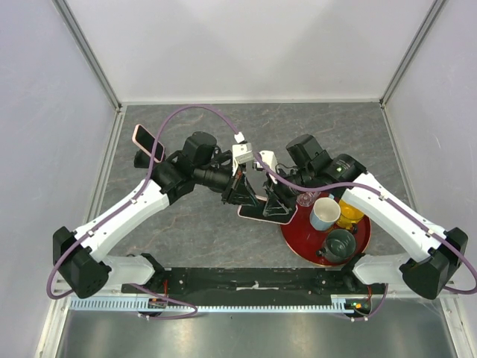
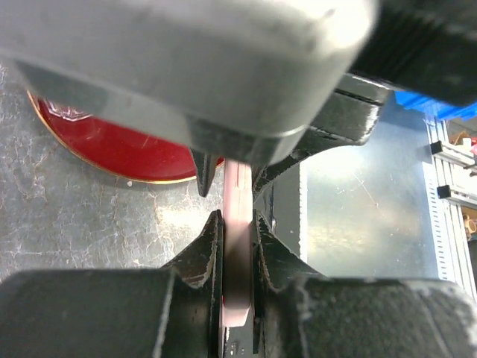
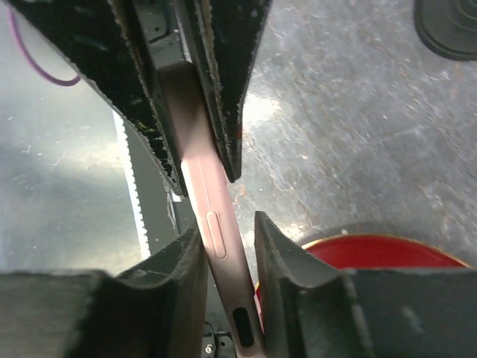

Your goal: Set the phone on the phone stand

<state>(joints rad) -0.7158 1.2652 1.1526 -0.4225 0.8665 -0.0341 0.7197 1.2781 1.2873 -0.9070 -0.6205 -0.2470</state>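
The phone, pink-edged with a dark screen, is held on edge above the table between both grippers. My left gripper is shut on it; in the left wrist view both pads press the phone. My right gripper is open around the phone's other end; in the right wrist view the phone leans on the left finger, with a gap to the right finger. The black phone stand stands at the far left with a tilted pink-edged dark plate on top. Its disc base shows in the right wrist view.
A red round tray sits right of the phone, under the right arm. It holds a white cup, a yellow cup, a dark green cup and a small clear glass. White walls enclose the grey table.
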